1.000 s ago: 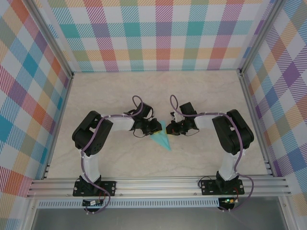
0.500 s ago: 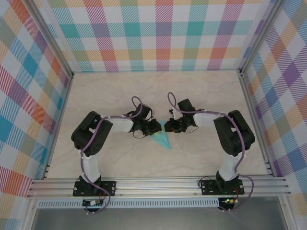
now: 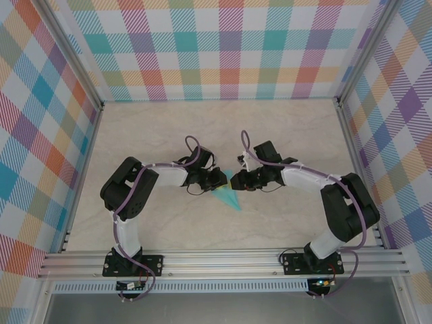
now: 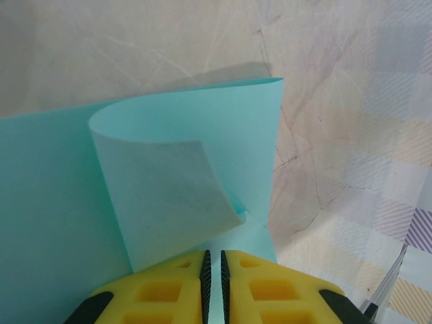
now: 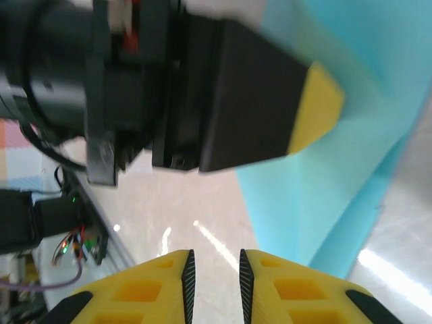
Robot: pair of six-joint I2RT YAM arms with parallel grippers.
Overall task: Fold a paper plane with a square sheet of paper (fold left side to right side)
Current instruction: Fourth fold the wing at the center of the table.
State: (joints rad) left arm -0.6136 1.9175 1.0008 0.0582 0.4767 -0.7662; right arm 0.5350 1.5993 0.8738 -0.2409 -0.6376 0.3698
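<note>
The right tool [image 5: 214, 264] has just eased apart, its jaws a crack open with nothing between them, and its elbow has swung out to the right. The left tool [image 4: 213, 262] stays clenched on the paper plane [image 3: 229, 196], a half-folded turquoise dart on the surface [image 3: 169, 135] between the arms, one flap curling up. The hold now seems to rest with the left side, freeing the right for the next crease.

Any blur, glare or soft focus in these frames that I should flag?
Right wrist: the left gripper looks smeared and soft, and glare streaks lie on the table. Left wrist: the curled flap of the paper plane is sharp, the plaid wall behind it soft. Top external: evenly lit, sharp.
</note>
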